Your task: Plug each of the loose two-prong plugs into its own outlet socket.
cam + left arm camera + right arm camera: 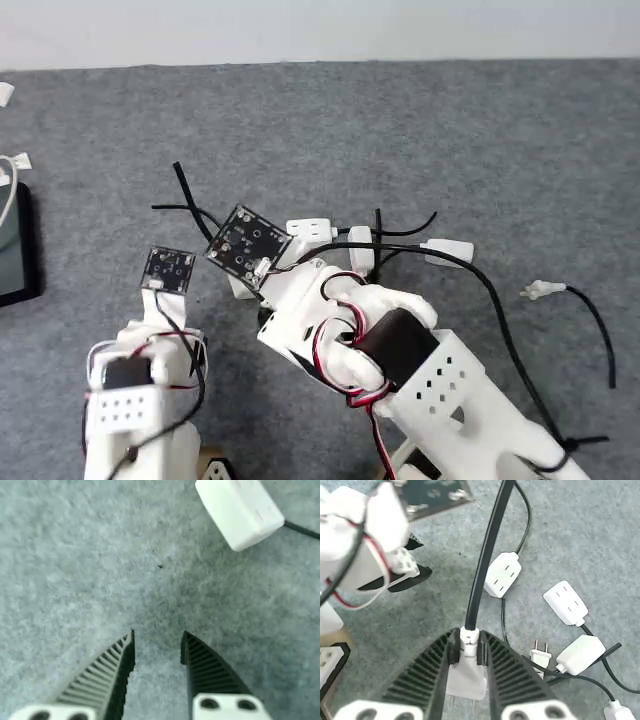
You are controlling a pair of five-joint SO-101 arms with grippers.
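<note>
Right pincer (467, 635) is clamped on a white corded piece (465, 677), which I take for one of the plugs (the prongs would be hidden between the jaws, so I can't swear to it). The bit that matters is that its long axis runs straight along the pincer, and the black cord (490, 555) leaves from the far end, pointing away from the wrist. So if there are prongs, I reckon they face back toward the wrist, not toward the outlet socket (502, 574) lying near, just past the tips with its slots facing up. I'd guess that means a flip or a regrip before anything goes in. A loose two-prong plug (539, 656) lies flat on the desk (500, 130) beside two more sockets. Left pincer (157, 635) hangs apart over bare felt, holding nothing, with a white socket block (240, 511) ahead of it. Going by the high view, the right arm sits closer to the socket cluster.
</note>
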